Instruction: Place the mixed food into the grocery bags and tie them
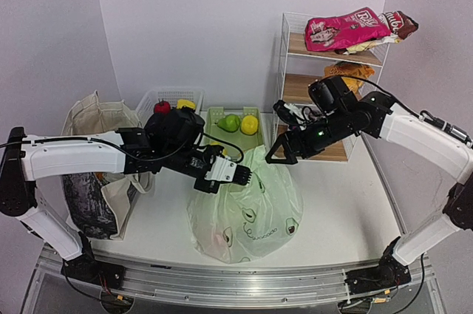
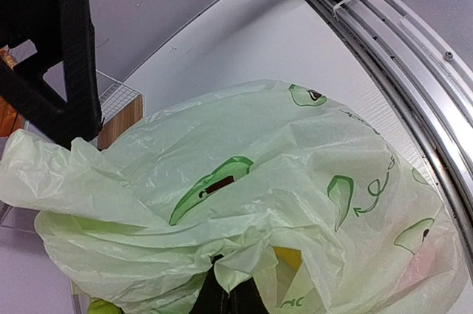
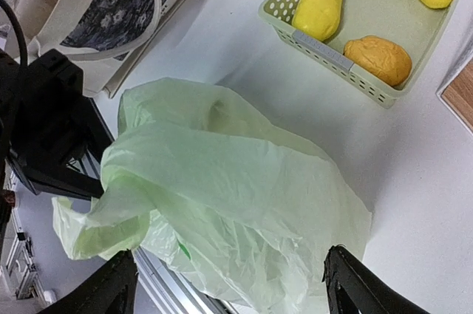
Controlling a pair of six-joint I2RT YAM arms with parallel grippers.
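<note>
The left arm (image 1: 74, 155) and the right arm (image 1: 421, 133) are being presented as white shells linked by black joint housings, each anchored by a black base (image 1: 92, 270). Black cables (image 1: 441, 123) are being carried along the links, and a small green light (image 1: 319, 134) is being shown on the right arm's dark wrist. The left tool (image 1: 247, 178) is being finished in white and black and the right tool (image 1: 275, 155) in matte black.

One camera looks down from above and behind; both wrist cameras closely share the green bag (image 1: 244, 210) (image 2: 259, 181) (image 3: 222, 181).

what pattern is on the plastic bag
Green avocado prints on the pale-green plastic bag; clearest in the left wrist view.
</note>
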